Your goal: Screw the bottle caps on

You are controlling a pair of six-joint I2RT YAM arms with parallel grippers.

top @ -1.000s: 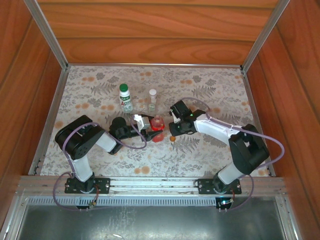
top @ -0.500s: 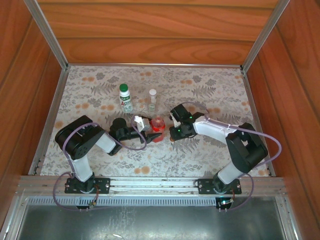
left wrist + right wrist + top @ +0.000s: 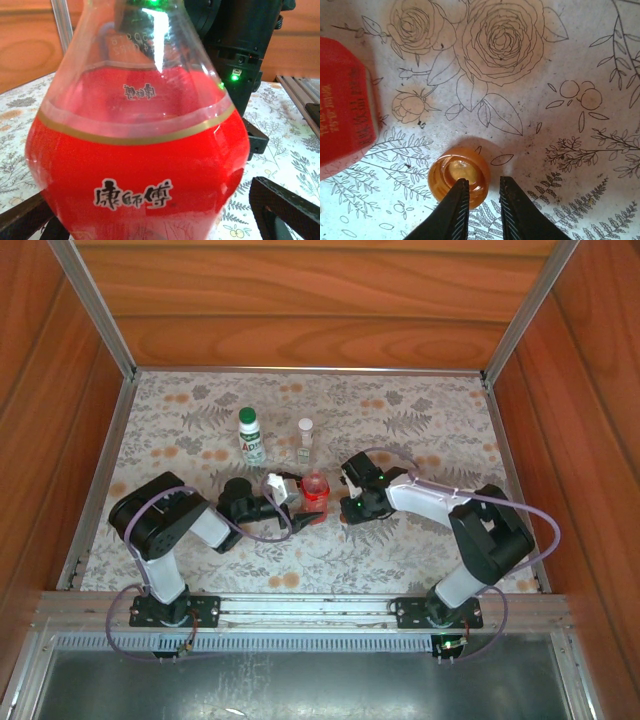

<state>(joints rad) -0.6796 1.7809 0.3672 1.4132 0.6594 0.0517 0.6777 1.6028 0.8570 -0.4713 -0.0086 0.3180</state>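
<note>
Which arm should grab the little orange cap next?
Right. The right gripper is right at the orange cap; the left gripper stands open around the red bottle.

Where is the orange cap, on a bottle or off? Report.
Off. The orange cap lies on the floral mat, apart from the red bottle.

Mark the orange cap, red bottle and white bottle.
orange cap (image 3: 457, 172), right wrist view, its hollow inside
red bottle (image 3: 140, 160), left wrist view, red band
white bottle (image 3: 252, 446), top external view, its label

Two black-and-white arms (image 3: 430, 498), lilac cables (image 3: 552, 533), green lights (image 3: 233, 77), ribbed black claw fingers (image 3: 455, 210).
</note>
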